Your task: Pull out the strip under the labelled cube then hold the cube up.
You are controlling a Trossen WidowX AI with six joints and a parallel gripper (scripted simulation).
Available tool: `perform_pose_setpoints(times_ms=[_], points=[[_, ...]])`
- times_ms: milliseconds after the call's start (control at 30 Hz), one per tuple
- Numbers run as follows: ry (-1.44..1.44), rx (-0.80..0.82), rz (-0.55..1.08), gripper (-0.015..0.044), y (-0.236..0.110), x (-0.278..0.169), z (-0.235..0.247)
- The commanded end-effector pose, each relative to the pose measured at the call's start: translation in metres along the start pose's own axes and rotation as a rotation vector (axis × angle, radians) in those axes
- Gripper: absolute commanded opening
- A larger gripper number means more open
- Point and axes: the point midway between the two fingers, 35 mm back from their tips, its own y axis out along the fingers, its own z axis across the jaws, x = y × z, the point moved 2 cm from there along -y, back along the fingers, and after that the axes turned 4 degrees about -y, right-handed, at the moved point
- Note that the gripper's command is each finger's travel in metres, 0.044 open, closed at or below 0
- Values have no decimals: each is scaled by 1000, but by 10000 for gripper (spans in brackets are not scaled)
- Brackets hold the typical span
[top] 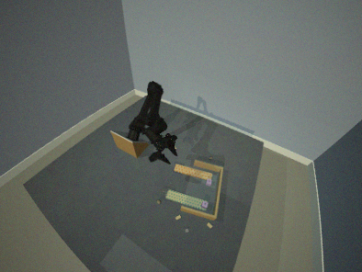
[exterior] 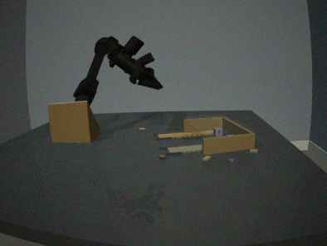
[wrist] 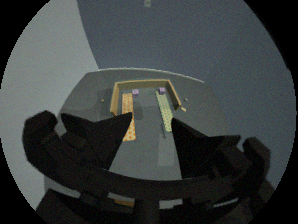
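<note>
You see a small purple cube beside the orange strip; your gripper hangs up high, released, grasping nothing.

Two strips are lying side by side, each reaching into the tray, a cube sitting on the green one's inner end and another beside the orange one's.

You are looking at an arm that is showing matte black all over, with blocky links and rounded joints. Its gripper is ending in two dark pointed fingers shaped like wedges. In the wrist view a black curved bracket is running under them, with small pale slots. No markings are showing.
</note>
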Motion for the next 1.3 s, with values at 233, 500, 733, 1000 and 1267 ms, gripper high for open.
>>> perform_pose_setpoints(times_ms=[233, 500, 733, 1000, 1267], points=[[-94, -6, 332, 6, 66, 17, -49], [-173, 62, 592, 0, 109, 6, -76], [-238, 177, 816, 0, 139, -19, -93], [-250, 208, 861, 0, 143, -25, -95], [-250, 208, 861, 0, 150, -31, -95]])
